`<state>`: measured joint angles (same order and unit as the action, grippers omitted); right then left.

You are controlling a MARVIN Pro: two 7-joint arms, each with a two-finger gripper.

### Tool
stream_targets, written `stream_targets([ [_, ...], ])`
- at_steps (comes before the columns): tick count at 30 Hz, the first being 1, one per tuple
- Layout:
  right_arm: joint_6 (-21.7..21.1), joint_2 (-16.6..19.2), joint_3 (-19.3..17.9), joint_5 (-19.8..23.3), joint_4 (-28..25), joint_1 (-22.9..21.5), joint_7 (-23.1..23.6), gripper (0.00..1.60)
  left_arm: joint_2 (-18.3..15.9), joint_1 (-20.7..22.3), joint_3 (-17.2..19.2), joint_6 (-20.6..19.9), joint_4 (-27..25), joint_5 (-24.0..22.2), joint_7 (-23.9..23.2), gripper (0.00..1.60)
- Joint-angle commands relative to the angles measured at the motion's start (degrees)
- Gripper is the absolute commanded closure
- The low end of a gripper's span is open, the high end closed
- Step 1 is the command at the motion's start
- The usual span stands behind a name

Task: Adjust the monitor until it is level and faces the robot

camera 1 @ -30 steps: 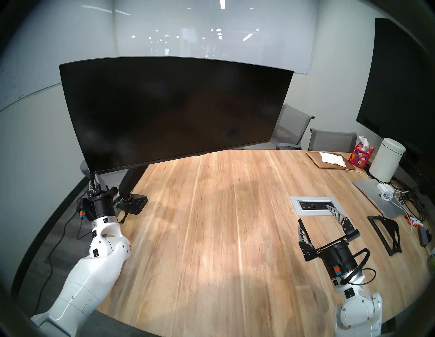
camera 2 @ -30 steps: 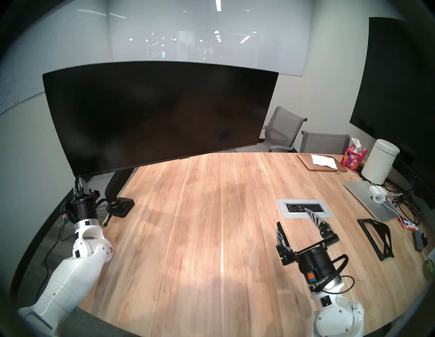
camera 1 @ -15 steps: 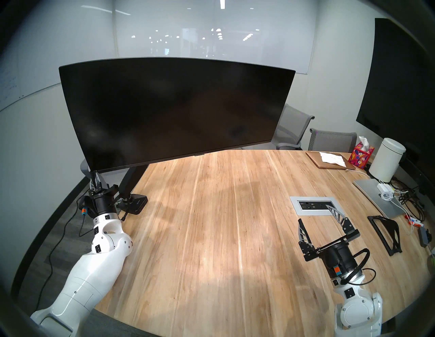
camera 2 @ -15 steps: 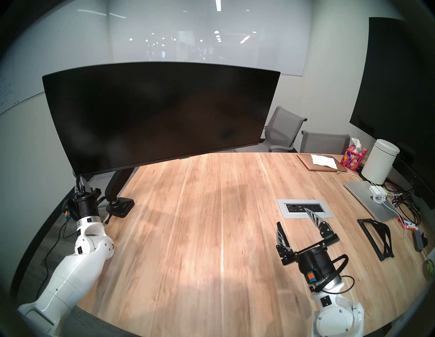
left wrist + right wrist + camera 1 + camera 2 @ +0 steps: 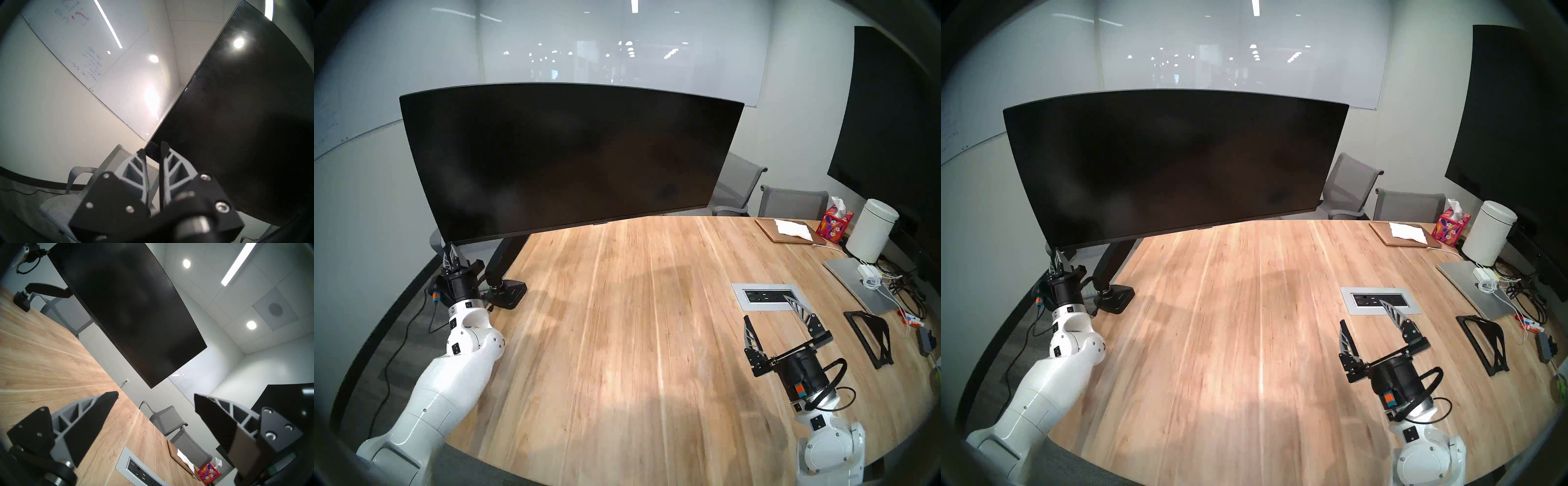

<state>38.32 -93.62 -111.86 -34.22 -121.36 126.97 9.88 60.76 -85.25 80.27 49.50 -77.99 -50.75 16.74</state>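
At the far left, the left gripper [image 5: 451,254] pinches the lower left corner of the monitor [image 5: 565,159], one finger in front of the thin panel and one behind, as the left wrist view shows [image 5: 153,152]. The monitor hangs over the far left part of the tabletop [image 5: 636,322] on its articulated arm [image 5: 504,259], whose clamp base [image 5: 510,292] grips the tabletop's left edge; the screen sits tilted, its left end low and its right end high. It likely handles as a stiff, fairly heavy slab that resists through the arm's joints rather than by its own weight, so a grip at a corner gives long leverage for levelling. The glossy face looks slippery and fragile, and the bezel is slim, so the hold is best kept on the frame edge, with steady pressure rather than a jerk. Pushing on the glass itself risks marks or cracking. At the near right, the right gripper [image 5: 787,322] hovers above the tabletop with its fingers spread wide, holding nothing, well apart from the screen's raised right end, the other sensible place to take hold.
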Motion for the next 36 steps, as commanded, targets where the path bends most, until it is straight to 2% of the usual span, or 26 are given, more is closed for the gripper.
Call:
stream_targets([
  [1, 0.07, -0.11, 0.02, 0.37, -1.21, -0.09, -0.16, 0.0, 0.26, 2.75, -1.28, -1.13, 0.58, 0.85, -0.52, 1.6],
  [12, 0.05, -0.11, 0.02, 0.39, -1.23, -0.08, -0.15, 0.0, 0.84, 1.97, -1.69, -0.39, 2.04, 0.07, -0.09, 1.6],
  [17, 0.06, -0.11, 0.02, 0.39, -1.22, -0.09, -0.15, 0.0, 0.84, 3.47, -1.56, -0.63, 4.19, -0.48, -0.3, 1.6],
  [20, 0.07, -0.11, 0.02, 0.38, -1.22, -0.09, -0.16, 0.0, 0.6, 3.58, -1.76, -0.23, 4.79, 1.05, -0.42, 1.6],
  [26, 0.09, -0.11, 0.02, 0.36, -1.19, -0.11, -0.18, 0.0, 0.05, -0.91, -2.05, 1.4, -0.35, 4.08, 0.22, 1.59],
  [27, 0.1, -0.1, 0.02, 0.34, -1.17, -0.12, -0.18, 0.0, -0.1, -2.03, -2.35, 2.23, -1.21, 5.13, -0.13, 1.47],
  [28, 0.12, -0.1, 0.02, 0.33, -1.15, -0.13, -0.19, 0.0, -0.38, -3.34, -2.65, 2.51, -2.39, 5.69, -0.6, 1.17],
  [30, 0.13, -0.09, 0.02, 0.31, -1.12, -0.15, -0.2, 0.0, -0.5, -5.44, -2.97, 3.5, -4.06, 6.71, -1.1, 0.0],
  [36, 0.07, -0.11, 0.02, 0.37, -1.21, -0.1, -0.16, 0.0, -0.93, -7.52, -2.19, 2.61, -6.62, 9.0, 1.07, 0.0],
])
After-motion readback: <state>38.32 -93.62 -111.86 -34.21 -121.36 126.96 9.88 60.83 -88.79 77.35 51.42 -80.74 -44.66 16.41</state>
